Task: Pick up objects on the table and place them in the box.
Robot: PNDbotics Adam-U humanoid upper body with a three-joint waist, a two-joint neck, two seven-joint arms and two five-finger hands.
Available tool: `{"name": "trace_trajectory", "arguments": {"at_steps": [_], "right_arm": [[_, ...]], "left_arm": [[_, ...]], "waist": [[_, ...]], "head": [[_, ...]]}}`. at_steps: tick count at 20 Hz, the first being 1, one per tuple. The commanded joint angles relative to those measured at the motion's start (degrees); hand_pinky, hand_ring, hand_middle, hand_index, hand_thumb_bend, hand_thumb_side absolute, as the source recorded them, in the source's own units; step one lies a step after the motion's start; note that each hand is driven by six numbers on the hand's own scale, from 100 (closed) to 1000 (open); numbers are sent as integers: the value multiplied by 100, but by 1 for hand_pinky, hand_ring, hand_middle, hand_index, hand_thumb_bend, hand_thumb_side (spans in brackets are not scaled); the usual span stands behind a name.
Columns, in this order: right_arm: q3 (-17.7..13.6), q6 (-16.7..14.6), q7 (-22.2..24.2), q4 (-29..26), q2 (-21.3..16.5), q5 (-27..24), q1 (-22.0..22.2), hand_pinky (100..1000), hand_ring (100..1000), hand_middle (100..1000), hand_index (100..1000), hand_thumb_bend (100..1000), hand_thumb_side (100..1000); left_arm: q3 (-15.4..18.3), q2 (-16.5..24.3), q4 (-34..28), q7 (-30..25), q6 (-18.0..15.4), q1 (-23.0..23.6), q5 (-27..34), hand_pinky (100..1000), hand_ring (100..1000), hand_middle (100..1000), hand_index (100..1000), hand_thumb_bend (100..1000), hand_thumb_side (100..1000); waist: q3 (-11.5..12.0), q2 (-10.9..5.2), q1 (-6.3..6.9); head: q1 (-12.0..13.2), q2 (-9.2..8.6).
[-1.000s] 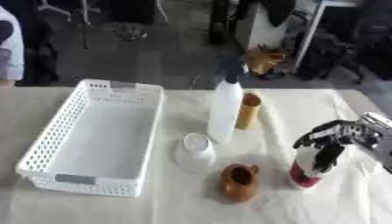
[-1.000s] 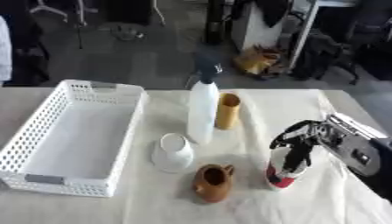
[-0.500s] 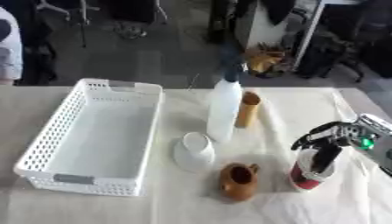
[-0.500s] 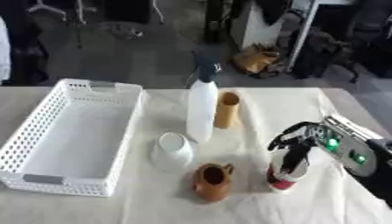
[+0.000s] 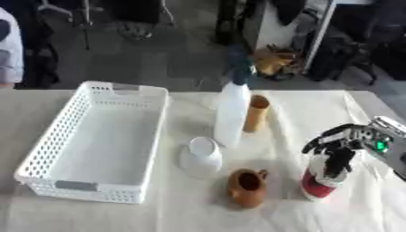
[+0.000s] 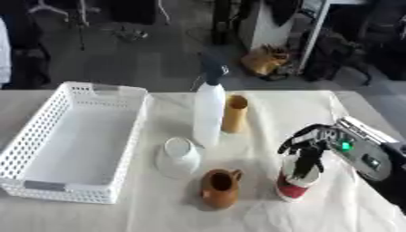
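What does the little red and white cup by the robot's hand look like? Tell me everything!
The cup is small, with a red bottom part and a white upper part. It stands upright on the cream cloth, near the table's right front, to the right of the brown jug. The right hand comes down over its top, dark fingers curled around the white part. Nothing else touches it.

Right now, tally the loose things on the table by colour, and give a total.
White: 3, the basket, the spray bottle and the cup.
Brown or tan: 2, the jug and the tube.
Red and white: 1, the can under the right hand.
Total: 6.
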Motion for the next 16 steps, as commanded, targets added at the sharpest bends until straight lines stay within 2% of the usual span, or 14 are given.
{"name": "trace_trajectory", "arguments": {"at_steps": [1,14,16], "right_arm": [[-112,280,246,5,-117,33,-108,420,784,764,660,462,311],[-78,179,33,4,-138,17,43,351,720,622,594,297,194],[-71,160,-4,23,-135,49,68,350,719,615,588,295,191]], "left_arm": [[47,25,-76,-2,-9,-86,20,965,767,722,788,100,888],[76,19,-76,49,-19,-104,13,967,763,721,787,100,884],[79,19,-76,54,-19,-106,16,967,763,721,787,100,883]], "waist": [[-5,-77,4],[-7,-74,17],[-4,-74,18]], "head": [[-19,45],[-37,81],[-40,87]]}}
